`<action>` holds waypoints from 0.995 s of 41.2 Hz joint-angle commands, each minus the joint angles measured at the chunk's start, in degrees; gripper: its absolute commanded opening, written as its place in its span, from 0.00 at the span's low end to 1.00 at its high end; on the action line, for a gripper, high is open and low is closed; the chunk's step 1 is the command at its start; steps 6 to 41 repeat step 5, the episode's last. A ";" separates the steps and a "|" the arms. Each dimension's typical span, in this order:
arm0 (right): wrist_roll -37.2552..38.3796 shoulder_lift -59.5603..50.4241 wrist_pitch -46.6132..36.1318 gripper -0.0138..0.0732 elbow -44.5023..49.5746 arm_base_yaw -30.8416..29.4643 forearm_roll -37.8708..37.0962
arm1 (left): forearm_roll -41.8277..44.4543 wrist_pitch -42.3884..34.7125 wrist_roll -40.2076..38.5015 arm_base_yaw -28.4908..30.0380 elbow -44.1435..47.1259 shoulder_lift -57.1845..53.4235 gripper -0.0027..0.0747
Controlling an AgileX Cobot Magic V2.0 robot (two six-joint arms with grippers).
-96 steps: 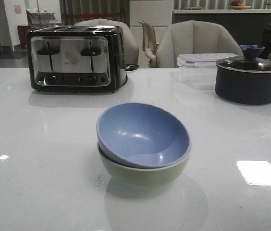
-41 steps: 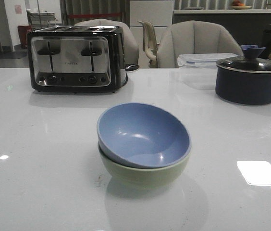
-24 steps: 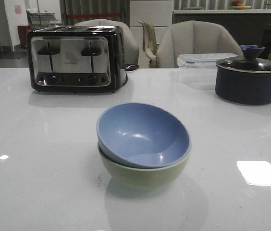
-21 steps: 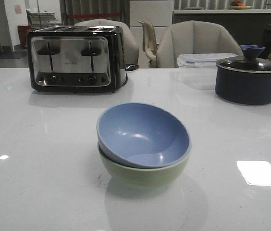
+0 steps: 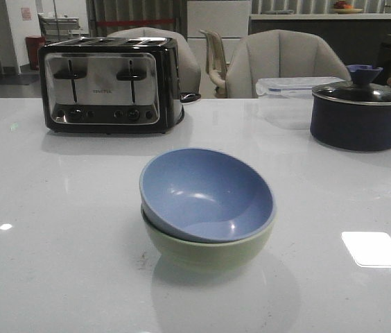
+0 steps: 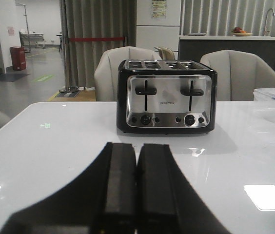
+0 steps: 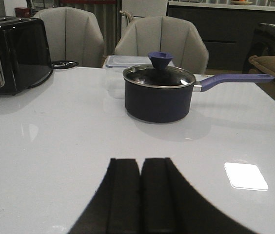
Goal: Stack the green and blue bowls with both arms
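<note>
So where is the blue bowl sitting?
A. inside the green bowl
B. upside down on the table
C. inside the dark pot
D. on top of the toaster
A: the blue bowl sits a bit tilted inside the green bowl, out in front of the toaster and apart from the lidded pot.

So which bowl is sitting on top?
The blue bowl. It sits tilted inside the green bowl, which rests on the table underneath it.
</note>
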 commanded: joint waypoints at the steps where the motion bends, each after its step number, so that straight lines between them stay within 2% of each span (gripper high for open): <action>1: 0.24 -1.21 -5.41 0.20 -0.04 0.05 0.11 | -0.03 -5.11 -0.50 0.33 1.18 -1.21 0.17; 41: 0.24 -1.21 -5.41 0.20 -0.04 0.05 0.11 | -0.03 -5.11 -0.50 0.33 1.18 -1.21 0.17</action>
